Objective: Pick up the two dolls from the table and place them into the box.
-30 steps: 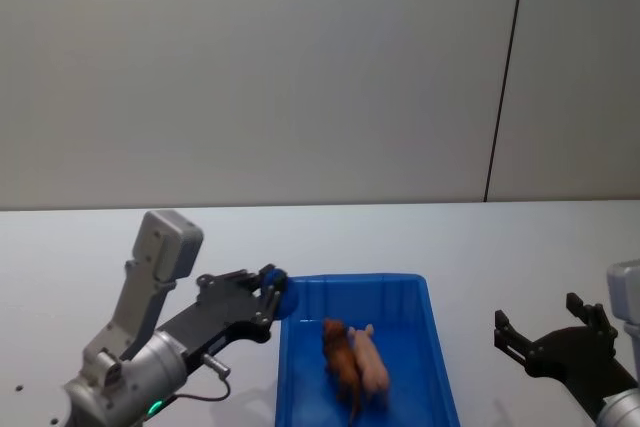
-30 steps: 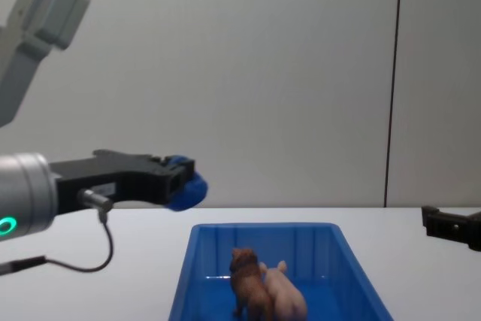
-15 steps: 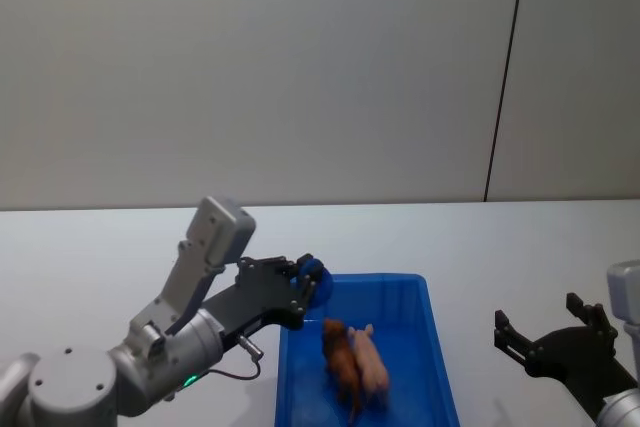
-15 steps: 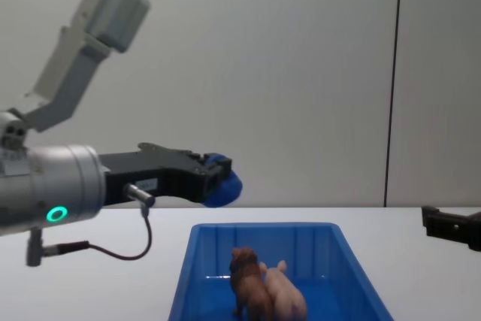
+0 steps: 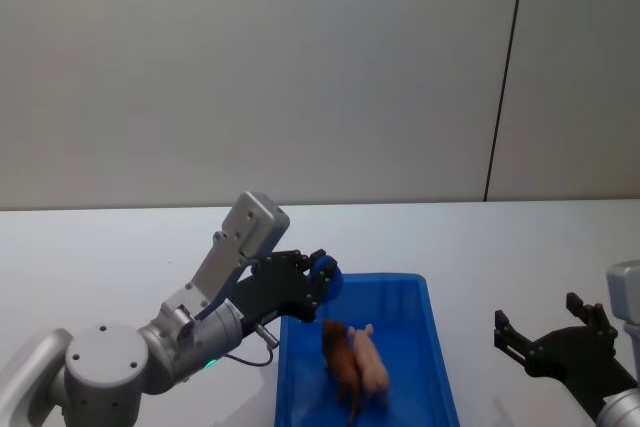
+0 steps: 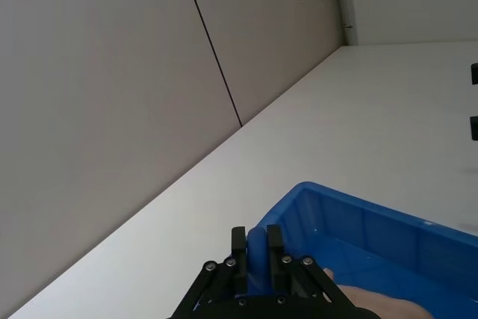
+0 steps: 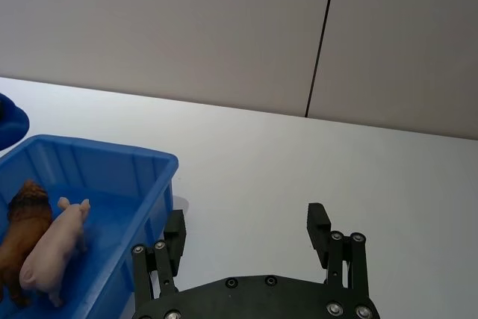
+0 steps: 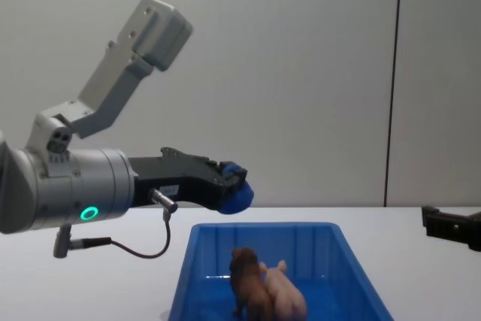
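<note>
With both dolls, pig (image 5: 373,362) and brown animal (image 5: 341,359), standing in the box (image 5: 432,347), a blue thing is left; left gripper (image 5: 322,281) holds it, fingers close together, right gripper (image 7: 246,229) apart.

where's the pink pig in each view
Head view: pink pig low centre, inside the blue bin, right of the brown animal.
Chest view: pig at the bottom, centre.
Right wrist view: pig near the lower left corner.
Left wrist view: a pale patch at the bottom edge; cannot tell if it's the pig.
Shared landmark: the blue bin.
</note>
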Robot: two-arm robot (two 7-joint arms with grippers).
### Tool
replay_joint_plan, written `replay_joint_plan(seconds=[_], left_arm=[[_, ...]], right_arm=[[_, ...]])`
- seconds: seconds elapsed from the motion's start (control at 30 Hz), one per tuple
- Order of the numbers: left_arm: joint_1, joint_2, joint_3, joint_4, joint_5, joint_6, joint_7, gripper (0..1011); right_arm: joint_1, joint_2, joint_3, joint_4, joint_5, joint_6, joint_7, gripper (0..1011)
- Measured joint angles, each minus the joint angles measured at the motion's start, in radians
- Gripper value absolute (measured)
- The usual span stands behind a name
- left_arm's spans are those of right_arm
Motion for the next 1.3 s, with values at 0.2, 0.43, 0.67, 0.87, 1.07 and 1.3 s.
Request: replay_joint_plan(seconds=[0.2,0.43,0.67,0.87,1.07,1.3], left_arm=[[-0.015,-0.009,0.003,0.024,0.031,0.011,0.021,295],[-0.025,-0.016,0.005,0.044,0.056,0.021,0.038,512],[-0.031,-0.019,0.005,0.054,0.070,0.028,0.048,740],[-0.034,-0.021,0.006,0.060,0.077,0.031,0.053,922],[-0.036,-0.022,0.006,0.063,0.080,0.033,0.056,1001],[-0.037,-0.022,0.006,0.065,0.084,0.035,0.058,1001]], right_arm=[[0.000,0.000,0.000,0.000,0.000,0.000,0.000,1001],[0.000,0.000,0.000,0.000,0.000,0.000,0.000,1001],[0.000,0.000,0.000,0.000,0.000,0.000,0.000,1001],[0.000,0.000,0.000,0.000,0.000,0.000,0.000,1001],[0.000,0.000,0.000,0.000,0.000,0.000,0.000,1001],[0.000,0.000,0.000,0.000,0.000,0.000,0.000,1001]])
